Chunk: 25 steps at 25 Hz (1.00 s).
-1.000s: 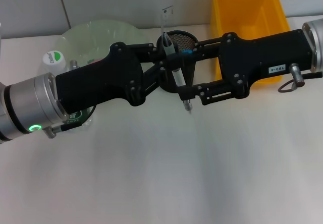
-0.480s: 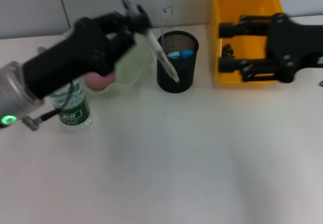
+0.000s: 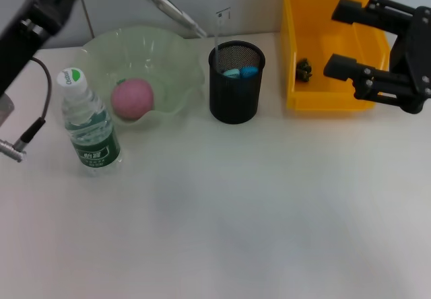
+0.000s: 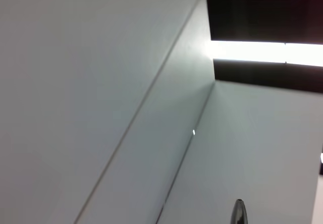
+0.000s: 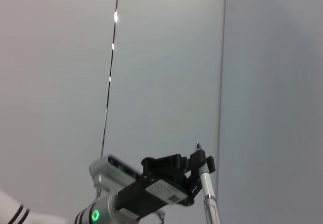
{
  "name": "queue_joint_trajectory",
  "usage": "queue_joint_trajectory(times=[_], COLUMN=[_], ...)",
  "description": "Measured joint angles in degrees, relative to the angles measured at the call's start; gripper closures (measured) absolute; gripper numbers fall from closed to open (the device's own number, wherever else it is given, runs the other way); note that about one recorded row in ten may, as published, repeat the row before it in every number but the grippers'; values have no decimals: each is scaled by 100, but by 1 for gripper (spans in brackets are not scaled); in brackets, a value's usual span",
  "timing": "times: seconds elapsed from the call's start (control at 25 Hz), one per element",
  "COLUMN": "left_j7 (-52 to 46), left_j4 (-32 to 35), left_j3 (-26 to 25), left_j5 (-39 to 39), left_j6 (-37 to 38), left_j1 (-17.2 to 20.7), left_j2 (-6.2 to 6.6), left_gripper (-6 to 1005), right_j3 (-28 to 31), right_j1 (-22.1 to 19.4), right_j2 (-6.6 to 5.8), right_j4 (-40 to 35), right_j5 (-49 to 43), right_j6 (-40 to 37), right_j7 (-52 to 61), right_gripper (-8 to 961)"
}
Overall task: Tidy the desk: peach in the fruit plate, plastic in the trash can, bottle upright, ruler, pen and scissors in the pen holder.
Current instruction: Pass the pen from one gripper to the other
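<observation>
Peach (image 3: 132,99) in the green fruit plate (image 3: 176,51); water bottle (image 3: 88,124) upright; dark scrap (image 3: 304,69) in the yellow bin (image 3: 324,102); ruler (image 3: 218,28) and blue-handled scissors (image 3: 240,72) in the mesh pen holder (image 3: 236,97). Outstanding: pen (image 3: 166,3), pinched by the raised left gripper (image 5: 201,167) above the plate. Right gripper (image 3: 350,41) spread, empty, over the bin.

We see our right gripper (image 3: 345,40) open over the yellow bin (image 3: 324,50), a pen (image 3: 165,4) raised far left, and the peach (image 3: 132,98) in the plate (image 3: 176,60).
</observation>
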Motion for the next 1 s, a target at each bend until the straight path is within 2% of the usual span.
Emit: queue_joint_trajectory(times=[0.04,0.2,0.28,0.4,0.48,0.6,0.64,0.68,0.8,0.84,1.0], left_j7=[-286,-795,-1073,-1073,-1161,-1193,-1226,-1227,-1227,-1218,-1196], left_j4=[-71,-308,-531,-531,-544,-546,-551,-552,-553,-551,-516], left_j3=[58,80,401,401,1004,1151,1520,1681,1855,2243,2416], left_j5=[-318,-840,-1548,-1548,-2437,-2661,-3177,-3408,-3623,-4093,-4279], left_j6=[12,0,17,17,-81,-123,-208,-241,-278,-451,-657], left_j1=[-13,-88,-185,-185,-188,-188,-188,-187,-189,-222,-239], left_j2=[-13,-24,-36,-36,-40,-40,-40,-40,-40,-40,-45], left_gripper=[857,856,856,856,855,855,855,855,854,854,854], right_j3=[-5,-6,10,9,-3,-7,-12,-12,-14,-18,-21], right_j1=[51,202,411,572,693,843,949,949,1071,1148,1250], right_j2=[-7,-6,-3,-5,-2,19,26,26,31,36,38], right_j4=[343,759,1100,1305,1430,1591,1769,1769,2019,2158,2256], right_j5=[162,312,324,326,327,349,388,388,465,522,543], right_j6=[4,43,80,118,169,238,284,284,373,457,630], right_j7=[-449,-1108,-1567,-1862,-2167,-2598,-2922,-2922,-3458,-3790,-4090], right_gripper=[237,238,238,238,238,239,239,239,239,240,240])
